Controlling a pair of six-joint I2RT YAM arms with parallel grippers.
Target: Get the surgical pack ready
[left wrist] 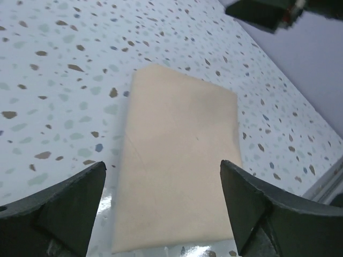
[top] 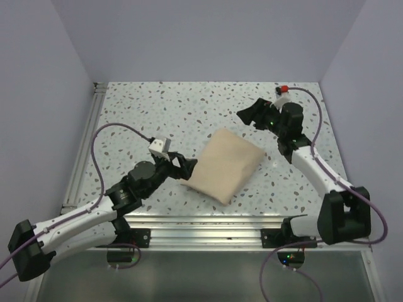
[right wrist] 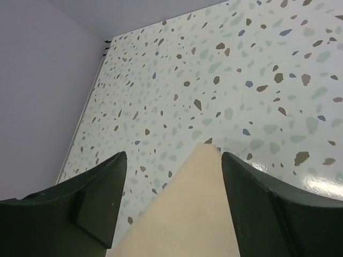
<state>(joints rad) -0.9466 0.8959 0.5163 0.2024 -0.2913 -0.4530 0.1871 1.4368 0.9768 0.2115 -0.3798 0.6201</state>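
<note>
The beige-tan wrap sheet [top: 223,165] lies folded into a flat rectangle in the middle of the speckled table. It also shows in the left wrist view [left wrist: 179,160] and one corner of it in the right wrist view [right wrist: 187,219]. My left gripper [top: 182,165] is open and empty, raised above the wrap's near-left edge. My right gripper [top: 247,116] is open and empty, raised beyond the wrap's far corner [right wrist: 173,156]. No steel tray, steel tools or white sachets are in view.
A small red and white part [top: 284,87] sits on my right gripper. Aluminium rails run along the near edge [top: 208,223] and the left edge [top: 85,145]. Lilac walls close the back and both sides.
</note>
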